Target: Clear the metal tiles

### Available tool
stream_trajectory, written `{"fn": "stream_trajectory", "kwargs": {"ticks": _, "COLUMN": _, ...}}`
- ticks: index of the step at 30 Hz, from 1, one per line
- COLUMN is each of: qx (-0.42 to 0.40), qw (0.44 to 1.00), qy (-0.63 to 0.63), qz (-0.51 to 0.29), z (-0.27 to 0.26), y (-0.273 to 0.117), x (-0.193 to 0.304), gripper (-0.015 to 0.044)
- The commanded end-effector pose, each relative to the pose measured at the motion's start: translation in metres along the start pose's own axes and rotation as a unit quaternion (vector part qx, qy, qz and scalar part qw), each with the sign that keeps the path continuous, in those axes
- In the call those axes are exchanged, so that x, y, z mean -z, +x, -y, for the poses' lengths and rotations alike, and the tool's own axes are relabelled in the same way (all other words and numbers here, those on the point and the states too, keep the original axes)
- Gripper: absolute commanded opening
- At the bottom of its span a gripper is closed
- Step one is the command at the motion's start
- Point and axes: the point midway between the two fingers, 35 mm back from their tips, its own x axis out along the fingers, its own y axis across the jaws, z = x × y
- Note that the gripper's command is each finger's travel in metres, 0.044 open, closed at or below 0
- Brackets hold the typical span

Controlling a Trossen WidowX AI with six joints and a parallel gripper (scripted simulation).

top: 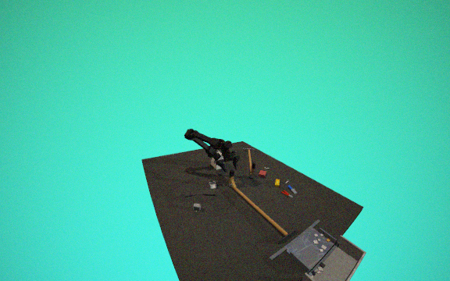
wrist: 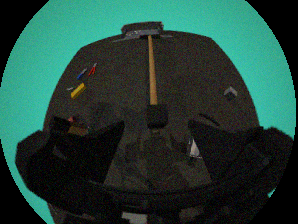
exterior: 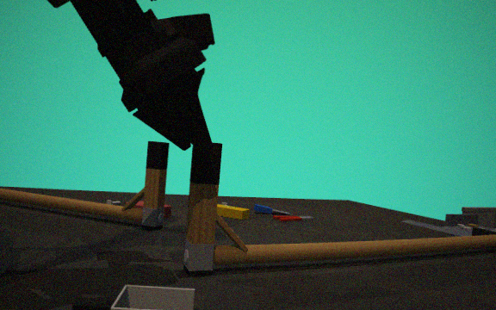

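Observation:
The long scraper lies on the table, its wooden shaft (top: 260, 210) (exterior: 360, 248) (wrist: 152, 70) running to a dark blade by the steel plate (top: 301, 250). Its upright grip has a black top (top: 231, 173) (exterior: 206, 170) (wrist: 157, 116). My gripper (top: 230, 168) (exterior: 197, 146) (wrist: 156, 123) is open and empty, fingertips near the height of that top; the wrist view shows the top centred between and ahead of the fingers. Several small pale tiles (top: 316, 242) and an orange one (top: 328, 240) lie on the plate. The catch box (top: 365, 254) (exterior: 489, 215) adjoins its far end; a few bits lie by its near edge.
A second wooden-handled tool (top: 250, 160) (exterior: 58, 204) has its own upright grip. Red (top: 262, 173) and yellow (top: 277, 182) (exterior: 232, 211) (wrist: 77, 90) blocks, and blue (top: 291, 188) and red (top: 286, 193) tools, lie on one side. Two small containers (top: 212, 185) (top: 197, 207) stand on the other.

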Motion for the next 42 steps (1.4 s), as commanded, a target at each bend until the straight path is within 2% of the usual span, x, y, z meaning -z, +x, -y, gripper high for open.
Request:
{"fn": "stream_trajectory", "kwargs": {"ticks": 1, "qx": -0.002, "qw": 1.0, "qy": -0.005, "qz": -0.004, "z": -0.003, "y": 0.009, "x": 0.003, "gripper": 0.044}}
{"fn": "stream_trajectory", "kwargs": {"ticks": 34, "qx": 0.002, "qw": 1.0, "qy": -0.006, "qz": 0.0, "z": 0.001, "y": 0.059, "x": 0.006, "gripper": 0.044}}
{"fn": "stream_trajectory", "kwargs": {"ticks": 42, "qx": 0.004, "qw": 1.0, "qy": -0.001, "qz": 0.002, "z": 0.003, "y": 0.055, "x": 0.002, "gripper": 0.023}}
